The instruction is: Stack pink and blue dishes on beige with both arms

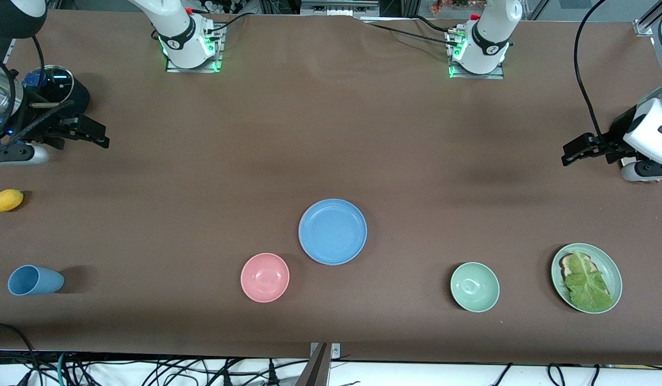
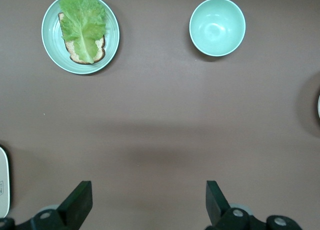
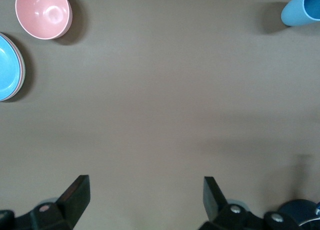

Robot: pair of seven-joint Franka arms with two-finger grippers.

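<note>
The blue plate lies flat near the middle of the table, also at the edge of the right wrist view. A thin pinkish rim of another plate shows just under its edge there. No separate pink plate or beige plate is in view; whatever lies beneath the blue one is hidden. My right gripper hangs open over bare table at the right arm's end. Over bare table at the left arm's end, my left gripper is open too. Neither holds anything.
A pink bowl sits beside the blue plate, nearer the camera. Toward the left arm's end are a pale green bowl and a green plate with bread and lettuce. A tipped blue cup and a yellow fruit lie at the right arm's end.
</note>
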